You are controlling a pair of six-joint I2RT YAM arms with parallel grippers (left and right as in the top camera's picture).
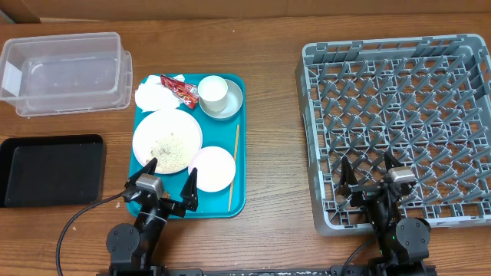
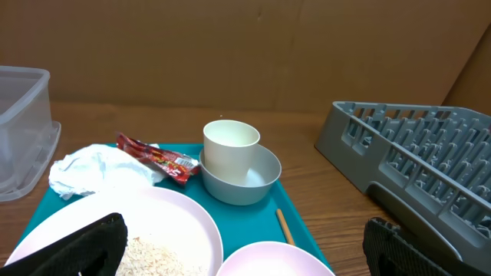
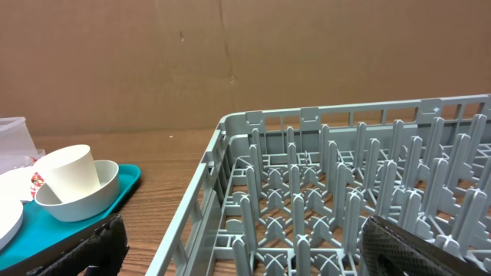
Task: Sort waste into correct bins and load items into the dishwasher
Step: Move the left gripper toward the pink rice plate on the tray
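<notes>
A teal tray (image 1: 239,115) holds a large plate with rice crumbs (image 1: 166,140), a small white plate (image 1: 212,167), a grey bowl (image 1: 229,106) with a white cup (image 1: 212,90) in it, a red wrapper (image 1: 179,90), a crumpled napkin (image 1: 151,95) and a wooden chopstick (image 1: 233,165). The grey dish rack (image 1: 399,115) is at the right. My left gripper (image 1: 170,175) is open over the tray's near edge. My right gripper (image 1: 370,170) is open over the rack's near edge. In the left wrist view the cup (image 2: 230,147) and wrapper (image 2: 157,157) show ahead.
A clear plastic bin (image 1: 65,73) stands at the back left. A black tray (image 1: 50,170) lies at the front left. A cardboard wall backs the table in both wrist views.
</notes>
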